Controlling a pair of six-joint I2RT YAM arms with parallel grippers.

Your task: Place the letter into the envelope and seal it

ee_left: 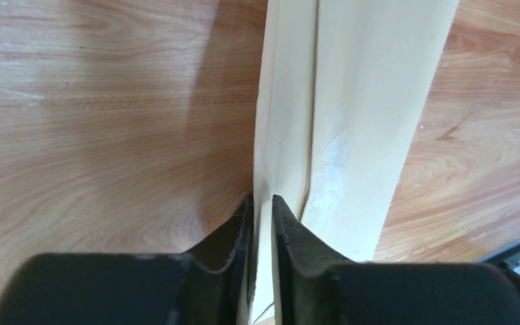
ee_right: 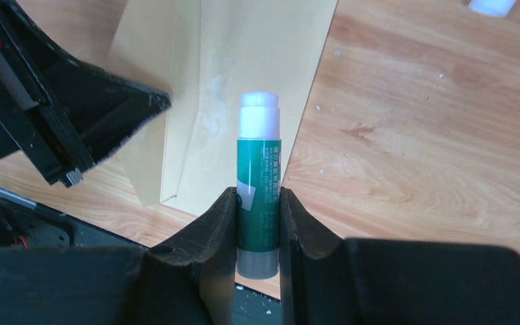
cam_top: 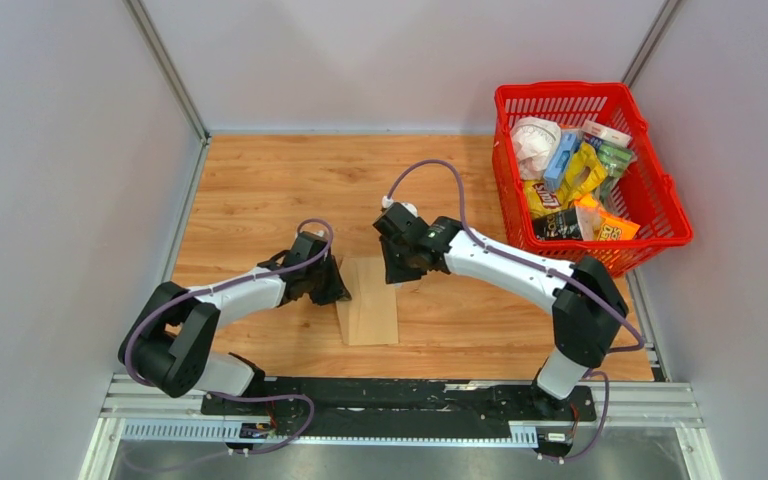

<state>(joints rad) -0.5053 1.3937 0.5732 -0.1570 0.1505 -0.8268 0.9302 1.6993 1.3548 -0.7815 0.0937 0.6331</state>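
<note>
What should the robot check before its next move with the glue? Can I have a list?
1. Glue stick gripped by the right tool: ok, both fingers are closed on its green body.
2. Cap off: ok, the white glue tip is bare.
3. Tip aimed at the envelope: ok, it points over the tan paper. Whether it touches the paper: cannot tell.
4. Envelope flap held by the left tool: the flap's edge runs between its fingers, but a tight pinch: cannot tell.
5. Letter inside: cannot tell, no pale sheet shows in any view.
</note>
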